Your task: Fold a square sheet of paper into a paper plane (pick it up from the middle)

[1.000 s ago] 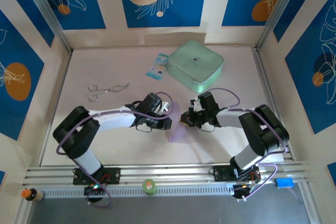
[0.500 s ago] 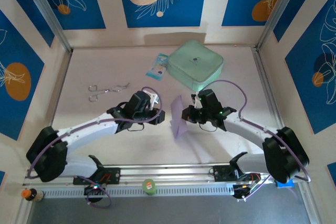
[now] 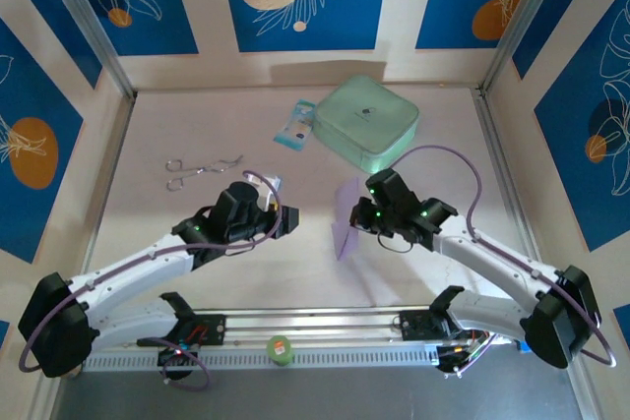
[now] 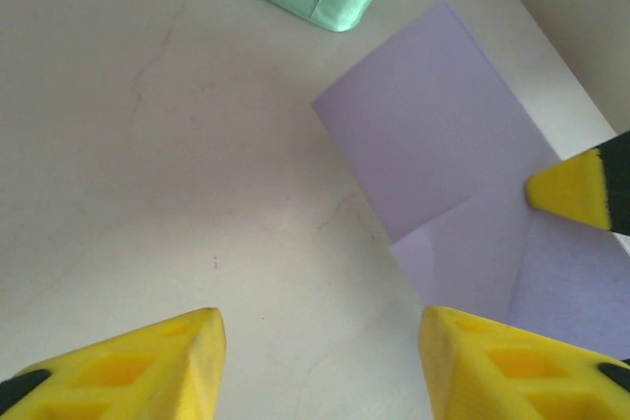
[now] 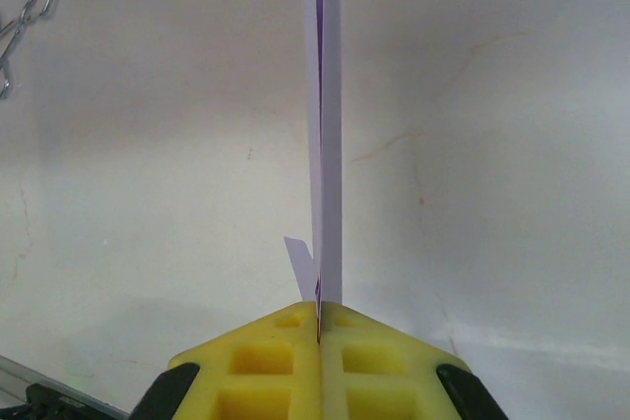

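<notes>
Where the bench [image 3: 197, 263] meets its near rail, a small round green object [image 3: 281, 349] sits between the two arm bases. Farther in, both arms reach toward the middle. The left hand [image 3: 286, 219] is released: in its wrist view the two yellow fingers [image 4: 148, 361] stand wide apart over bare bench, holding nothing, close beside the paper. The right hand [image 3: 360, 217] is clenched on the square sheet of paper [image 3: 346, 225], its yellow pads [image 5: 266, 351] pressed together with the lavender sheet pinched between them. The sheet stands upright and edge-on from that hand, doubled over, with a small flap splayed aside near the grip. Seen from the left wrist, a crease line crosses its face. Whether its lower edge touches the bench I cannot tell. Beyond the hands lie metal tongs [image 3: 200, 170] at left, then a blue-white packet [image 3: 295, 125] just beside a mint-green case [image 3: 367, 123] near the far wall.
</notes>
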